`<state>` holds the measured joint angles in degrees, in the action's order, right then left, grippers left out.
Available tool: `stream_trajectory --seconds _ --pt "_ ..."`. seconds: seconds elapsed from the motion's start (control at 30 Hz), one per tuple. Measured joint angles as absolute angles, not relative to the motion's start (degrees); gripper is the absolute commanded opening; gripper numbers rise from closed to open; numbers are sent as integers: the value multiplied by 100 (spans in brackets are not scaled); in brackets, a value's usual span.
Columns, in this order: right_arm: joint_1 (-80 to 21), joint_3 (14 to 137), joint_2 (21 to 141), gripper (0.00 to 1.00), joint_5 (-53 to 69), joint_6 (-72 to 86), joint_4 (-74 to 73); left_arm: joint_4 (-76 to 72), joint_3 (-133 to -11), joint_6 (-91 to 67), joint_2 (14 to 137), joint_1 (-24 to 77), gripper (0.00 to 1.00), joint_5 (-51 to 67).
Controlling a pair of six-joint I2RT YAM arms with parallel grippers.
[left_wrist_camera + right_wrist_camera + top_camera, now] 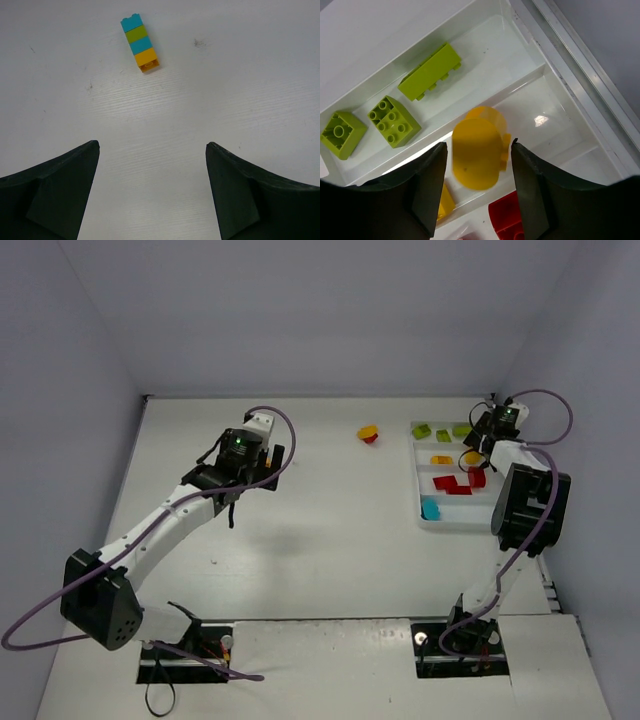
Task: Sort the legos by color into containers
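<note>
My right gripper point(479, 144) hangs open over the white tray point(452, 523). A rounded yellow brick point(477, 155) lies between its fingers with a gap on each side, blurred, over the yellow compartment. Three lime green bricks point(430, 71) lie in the far compartment. Another yellow brick point(445, 202) and a red one point(507, 220) show below. My left gripper point(152, 144) is open and empty above the bare table. A stack of cyan, green, cyan and yellow bricks point(140, 43) lies ahead of it. A yellow-and-red brick point(368, 433) lies on the table left of the tray.
In the top view the tray holds green point(421, 430), yellow point(440, 459), red point(447, 483) and cyan point(431, 508) bricks in separate rows. The right wall stands close beside the tray. The left arm point(170, 520) reaches over the table's left half.
</note>
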<state>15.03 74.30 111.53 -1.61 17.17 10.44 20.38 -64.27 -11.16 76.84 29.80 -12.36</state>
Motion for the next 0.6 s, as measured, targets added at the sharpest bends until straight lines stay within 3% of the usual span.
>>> stream_trajectory --seconds 0.43,0.6 --pt "1479 7446 11137 59 340 1684 1050 2108 -6440 -1142 7791 2956 81 -1208" --pt "1100 7446 10895 76 1179 1074 1162 2119 -6440 -1177 7791 2954 80 -1181"
